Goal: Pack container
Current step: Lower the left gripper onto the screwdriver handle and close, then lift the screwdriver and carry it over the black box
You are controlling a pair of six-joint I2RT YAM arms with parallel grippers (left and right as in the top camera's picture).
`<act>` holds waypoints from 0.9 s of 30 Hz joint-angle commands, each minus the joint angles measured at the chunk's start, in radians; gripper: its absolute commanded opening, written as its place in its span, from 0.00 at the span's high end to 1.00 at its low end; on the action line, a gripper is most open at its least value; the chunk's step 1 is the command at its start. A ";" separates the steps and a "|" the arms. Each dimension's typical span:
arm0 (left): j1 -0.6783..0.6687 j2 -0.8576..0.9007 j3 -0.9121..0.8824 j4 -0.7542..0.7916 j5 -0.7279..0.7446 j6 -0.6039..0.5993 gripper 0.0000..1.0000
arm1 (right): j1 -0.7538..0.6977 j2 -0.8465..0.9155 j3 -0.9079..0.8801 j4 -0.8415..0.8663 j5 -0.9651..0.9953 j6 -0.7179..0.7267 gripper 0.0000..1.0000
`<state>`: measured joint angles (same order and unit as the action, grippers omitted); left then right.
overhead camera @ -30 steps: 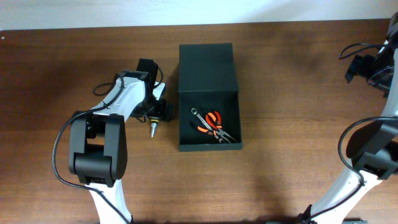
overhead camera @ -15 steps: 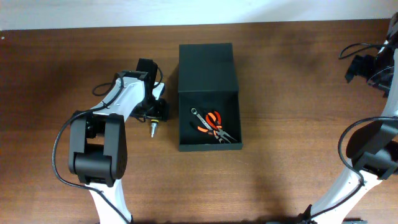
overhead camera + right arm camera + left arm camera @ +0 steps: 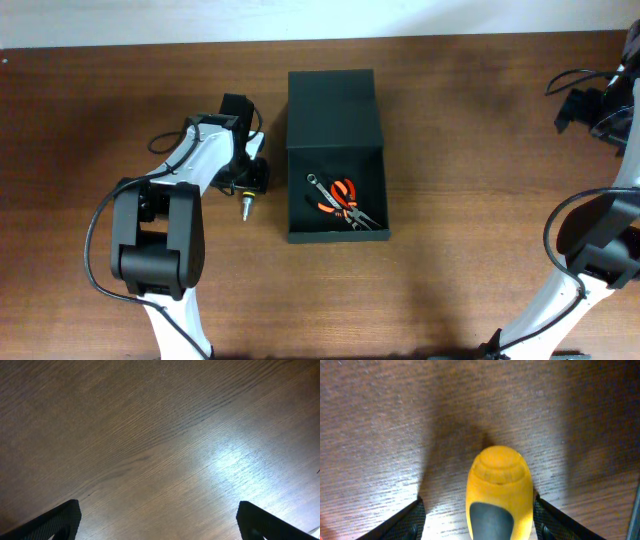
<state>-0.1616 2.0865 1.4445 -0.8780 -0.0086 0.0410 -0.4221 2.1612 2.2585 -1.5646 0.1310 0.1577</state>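
Left gripper [image 3: 478, 505]: positioned just left of the container [image 3: 365, 165], lowered over a screwdriver [image 3: 497, 495]. Jaws apart, one either side of the yellow handle with its black inset. One finger [image 3: 415, 520] is separated from the handle by a strip of bare table [image 3: 450, 280]; the other is at the handle's edge.
Right gripper [image 3: 157, 505]: well to the right of the container, near the table's far edge. Jaws spread wide, only wood grain between them.
Container: dark matte box, mid-table, flap lid [image 3: 331, 108] folded back flat on the far side.
Contents: small silver spanner [image 3: 318, 184], orange-handled pliers [image 3: 340, 195], lying together on the container floor.
Screwdriver: on the table beside the container's left wall, metal tip pointing toward the near edge.
Markings: any lettering on the tools is too small to read.
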 commanded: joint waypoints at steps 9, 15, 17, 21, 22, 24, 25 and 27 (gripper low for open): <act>0.001 0.032 -0.003 0.029 0.001 -0.003 0.38 | -0.004 -0.008 0.000 0.002 0.005 0.008 0.01; 0.001 0.032 -0.003 0.034 0.001 -0.003 0.42 | -0.004 -0.008 0.000 0.002 0.005 0.008 0.01; 0.001 0.032 -0.003 0.033 0.002 -0.003 0.45 | -0.004 -0.008 0.000 0.002 0.005 0.008 0.01; 0.001 0.032 -0.003 0.033 0.002 -0.003 0.50 | -0.004 -0.008 0.000 0.002 0.005 0.008 0.01; 0.001 0.032 -0.003 0.033 0.002 -0.003 0.51 | -0.004 -0.008 0.000 0.002 0.005 0.008 0.01; 0.001 0.032 -0.003 0.033 0.005 -0.003 0.54 | -0.004 -0.008 0.000 0.002 0.005 0.008 0.01; 0.001 0.032 -0.003 0.032 0.005 -0.003 0.54 | -0.004 -0.008 0.000 0.002 0.005 0.008 0.01; 0.001 0.032 -0.003 0.033 0.005 -0.003 0.54 | -0.004 -0.008 0.000 0.002 0.005 0.008 0.01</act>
<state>-0.1616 2.0872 1.4445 -0.8471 -0.0128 0.0406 -0.4221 2.1612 2.2585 -1.5646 0.1310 0.1574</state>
